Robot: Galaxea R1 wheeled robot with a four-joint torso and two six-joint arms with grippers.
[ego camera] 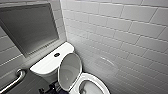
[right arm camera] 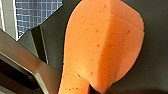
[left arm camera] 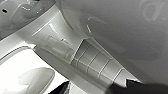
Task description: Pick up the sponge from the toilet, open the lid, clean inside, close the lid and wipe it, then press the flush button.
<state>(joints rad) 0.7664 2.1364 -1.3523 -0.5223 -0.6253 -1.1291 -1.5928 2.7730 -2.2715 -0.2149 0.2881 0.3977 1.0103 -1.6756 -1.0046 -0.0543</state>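
right gripper (right arm camera: 96, 89) clamped on the sponge (right arm camera: 100, 45); left gripper (left arm camera: 98, 91) close against the raised lid (ego camera: 69, 71) hinge — its state cannot be told.

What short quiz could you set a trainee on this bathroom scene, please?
1. True or false: the lid is closed.
2. Multiple choice: the flush button on the cistern top is A) dark and round, B) white and square, C) red and long.
3. Fill in the blank: the sponge is ___ in colour.
Key: 1 false, it stands raised; 2 A; 3 orange.
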